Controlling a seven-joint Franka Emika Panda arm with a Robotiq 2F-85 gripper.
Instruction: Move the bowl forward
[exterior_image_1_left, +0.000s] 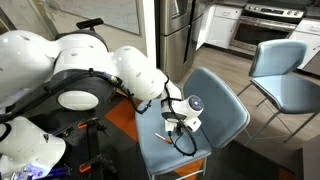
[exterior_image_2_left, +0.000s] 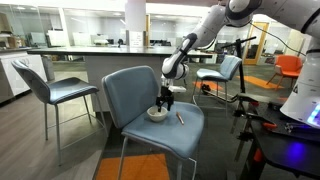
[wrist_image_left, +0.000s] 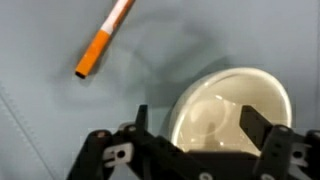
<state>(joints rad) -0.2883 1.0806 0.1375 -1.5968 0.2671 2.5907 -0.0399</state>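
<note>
Your arm (exterior_image_2_left: 205, 30) slopes down to the bowl (exterior_image_2_left: 157, 114), wrist near vertical above it. Gripper (wrist_image_left: 197, 125) points straight down, jaws spread wide: one finger (wrist_image_left: 140, 122) just outside the bowl's rim, the other over its inside.

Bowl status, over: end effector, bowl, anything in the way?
End effector open, jaws straddling the bowl rim. Bowl sits on the chair seat, not yet gripped. Orange stick lies on the seat, apart from the bowl.
</note>
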